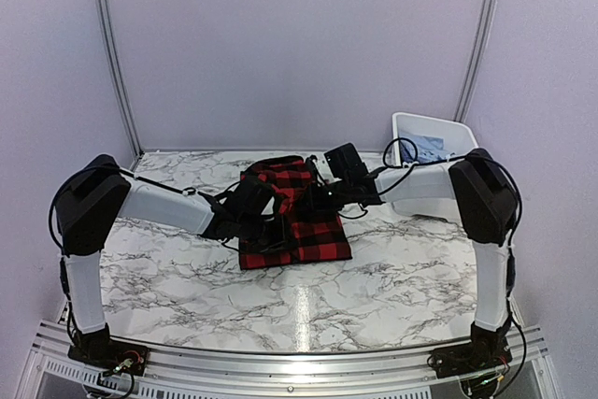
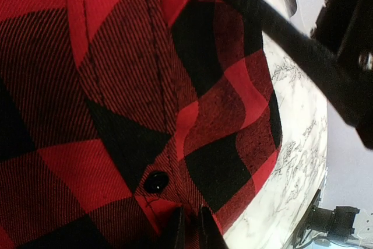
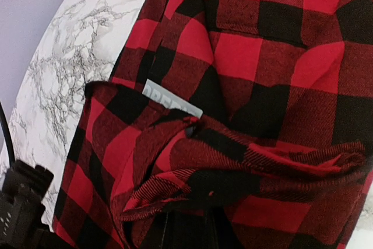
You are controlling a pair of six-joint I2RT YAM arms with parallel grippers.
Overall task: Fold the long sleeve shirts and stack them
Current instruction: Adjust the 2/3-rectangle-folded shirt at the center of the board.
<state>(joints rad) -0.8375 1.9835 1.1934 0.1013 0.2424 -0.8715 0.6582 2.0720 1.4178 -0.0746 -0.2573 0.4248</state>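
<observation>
The red-and-black check flannel shirt (image 1: 313, 235) lies in the middle of the marble table (image 1: 299, 310), a little towards the far edge. It is partly folded into a rough block, with its lower edge square to me and its upper part heaped up. My 2 arms reach in over it from either side and nearly meet above the cloth.

My left gripper (image 2: 190, 225) comes in over the lower middle of the shirt. In the left wrist view its 2 fingers (image 2: 175, 228) stand close together with a narrow strip of red cloth nipped between them. Just beside the tips sits 1 black button (image 2: 156, 182) on the shirt's stitched band. The check fills most of that view, and bare marble shows along the right side.

My right gripper (image 3: 191, 225) is at the upper right part of the shirt. Its fingertips are close together under a rolled, bunched fold of flannel, and they pinch that fold. Above the fold a white label (image 3: 172, 99) peeks out from between 2 layers of cloth. A flatter spread of check lies beyond it.

At the far right corner of the table stands a white tub (image 1: 407, 124), well apart from the shirt. There is something pale blue (image 1: 428, 147) inside it, which I cannot make out further.
</observation>
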